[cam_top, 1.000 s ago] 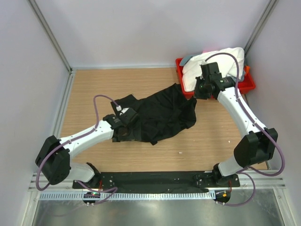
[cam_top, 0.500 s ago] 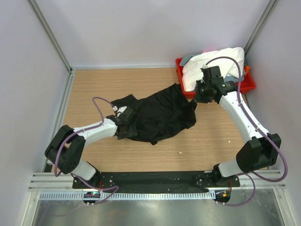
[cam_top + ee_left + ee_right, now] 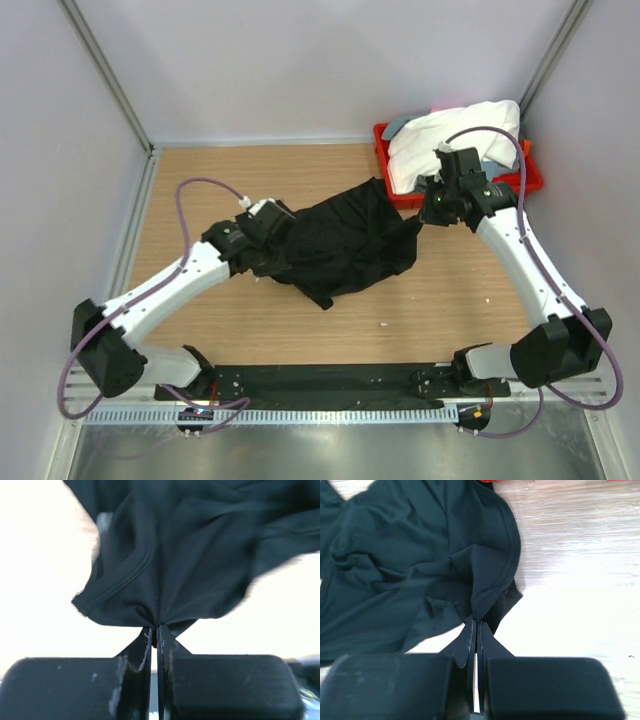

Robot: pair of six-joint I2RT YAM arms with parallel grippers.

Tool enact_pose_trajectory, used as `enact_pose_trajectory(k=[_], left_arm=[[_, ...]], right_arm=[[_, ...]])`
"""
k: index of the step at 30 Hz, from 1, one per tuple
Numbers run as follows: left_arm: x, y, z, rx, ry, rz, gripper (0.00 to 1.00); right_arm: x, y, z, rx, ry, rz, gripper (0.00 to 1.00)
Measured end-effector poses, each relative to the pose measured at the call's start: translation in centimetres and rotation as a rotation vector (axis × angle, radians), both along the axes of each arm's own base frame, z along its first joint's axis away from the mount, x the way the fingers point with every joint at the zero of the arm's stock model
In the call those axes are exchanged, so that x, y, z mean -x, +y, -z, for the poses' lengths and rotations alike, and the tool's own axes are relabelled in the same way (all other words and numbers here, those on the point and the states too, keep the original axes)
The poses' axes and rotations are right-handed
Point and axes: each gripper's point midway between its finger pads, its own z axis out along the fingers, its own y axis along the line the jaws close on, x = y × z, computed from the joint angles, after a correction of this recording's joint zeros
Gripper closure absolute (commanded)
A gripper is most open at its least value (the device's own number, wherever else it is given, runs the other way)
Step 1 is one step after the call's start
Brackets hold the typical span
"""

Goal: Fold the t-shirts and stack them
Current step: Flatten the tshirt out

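**Wood-grain worktop, black shirt pinched at two edges**

A pale wood-grain worktop (image 3: 200, 180) sits inside plain grey-white walls, with a red tray (image 3: 528, 180) of hard, glossy plastic in its far right corner. A white t-shirt (image 3: 450, 135) is heaped in the tray as a soft, rounded mound that spills over the rim. A sliver of grey t-shirt (image 3: 397, 126) shows at the tray's far left corner, beside the white one.

The black t-shirt (image 3: 345, 245) lies crumpled on the worktop just left of the tray and nearer the arm bases. Its matte fabric is bunched into irregular folds, and its far right corner reaches the tray's near left corner.

The right fingers (image 3: 471, 635) are pressed together on a fold of the black shirt's edge nearest the tray. A stitched hem curves away from the pinch point, and the cloth falls in deep creases to one side. In the overhead view this grip sits just off the tray's near left corner.

The left fingers (image 3: 150, 642) are clamped on the shirt's edge farthest from the tray, well apart from it. The fabric gathers into tight pleats at their tips, with a double-stitched hem arcing off to the side. The left wrist view is blurred and the worktop behind the cloth is washed out to white. Both pairs of fingers are thin, dark blades with scuffed edges.
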Motion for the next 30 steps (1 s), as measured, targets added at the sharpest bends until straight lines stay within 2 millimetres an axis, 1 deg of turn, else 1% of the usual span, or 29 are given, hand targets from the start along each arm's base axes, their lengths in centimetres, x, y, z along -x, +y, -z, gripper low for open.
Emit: enact_pose_trajectory(k=[2, 3, 4, 6, 8, 9, 10, 11, 12, 13, 14, 15, 16, 17, 18, 19, 20, 21, 23, 25, 27, 29, 30], left_arm=[[0.1, -0.3, -4.4, 0.033, -0.041, 0.020, 0.96], [0.2, -0.2, -6.3, 0.042, -0.058, 0.030, 0.98], [0.1, -0.1, -7.7, 0.046, -0.070, 0.037, 1.00], [-0.6, 0.1, -10.0, 0.030, -0.078, 0.061, 1.00], [-2.4, 0.1, -11.1, 0.022, -0.071, 0.075, 0.99], [-4.0, -0.1, -10.7, 0.013, -0.045, 0.074, 0.95], [-5.7, 0.0, -10.3, 0.010, -0.025, 0.071, 0.79], [-7.8, 0.1, -9.3, -0.003, 0.010, 0.071, 0.72], [-10.3, 0.3, -7.8, -0.019, 0.053, 0.056, 0.59], [-13.1, 0.4, -6.1, -0.032, 0.085, 0.047, 0.55], [-15.1, 0.6, -4.5, -0.045, 0.118, 0.035, 0.52], [-17.7, 0.7, -2.1, -0.064, 0.153, 0.029, 0.46], [-20.0, 0.9, 0.0, -0.082, 0.176, 0.024, 0.43], [-21.9, 0.9, 2.0, -0.088, 0.175, 0.017, 0.40], [-22.4, 1.1, 4.1, -0.108, 0.203, 0.018, 0.34], [-21.4, 1.6, 5.8, -0.140, 0.253, 0.025, 0.33], [-19.7, 2.0, 7.1, -0.176, 0.315, 0.033, 0.33], [-17.9, 2.1, 7.5, -0.203, 0.356, 0.047, 0.33], [-14.6, 1.9, 7.0, -0.234, 0.385, 0.076, 0.33], [-11.8, 1.6, 4.9, -0.235, 0.350, 0.089, 0.34], [-9.1, 1.5, 1.9, -0.204, 0.282, 0.097, 0.34], [-6.9, 1.9, -1.1, -0.145, 0.184, 0.080, 0.35], [-6.1, 2.2, -2.0, -0.121, 0.151, 0.068, 0.35]], right_arm=[[0.7, -0.2, -1.0, -0.007, -0.026, 0.001, 0.99], [0.9, -0.2, -1.5, -0.011, -0.040, 0.001, 0.99], [1.1, -0.2, -2.0, -0.016, -0.054, 0.002, 0.99], [1.2, -0.3, -2.5, -0.020, -0.070, 0.002, 0.99], [0.9, -0.2, -2.4, -0.020, -0.064, 0.004, 0.99], [0.5, -0.1, -2.2, -0.018, -0.054, 0.005, 0.99], [0.0, 0.0, -1.9, -0.015, -0.042, 0.006, 0.99], [-0.6, 0.1, -1.6, -0.012, -0.034, 0.007, 0.98], [-1.3, 0.3, -1.2, -0.008, -0.025, 0.008, 0.99], [-2.1, 0.4, -0.7, -0.003, -0.010, 0.010, 0.99], [-2.8, 0.4, -0.2, 0.004, 0.007, 0.015, 0.99], [-3.6, 0.4, 0.3, 0.012, 0.019, 0.022, 0.99], [-4.1, 0.3, 0.8, 0.017, 0.029, 0.026, 0.99], [-4.7, 0.2, 1.4, 0.022, 0.044, 0.033, 0.99], [-5.1, -0.1, 1.9, 0.027, 0.056, 0.041, 0.99], [-5.3, -0.3, 2.4, 0.030, 0.067, 0.050, 0.99], [-5.3, -0.6, 2.7, 0.034, 0.076, 0.056, 0.99], [-5.4, -0.8, 2.8, 0.035, 0.079, 0.062, 0.99], [-5.5, -1.1, 2.7, 0.036, 0.074, 0.071, 0.99], [-5.6, -1.1, 2.6, 0.033, 0.069, 0.072, 0.99], [-5.6, -0.9, 2.7, 0.023, 0.068, 0.064, 0.99], [-5.4, -0.8, 3.0, 0.017, 0.074, 0.059, 0.99], [-5.3, -0.7, 3.2, 0.015, 0.078, 0.057, 0.99]])
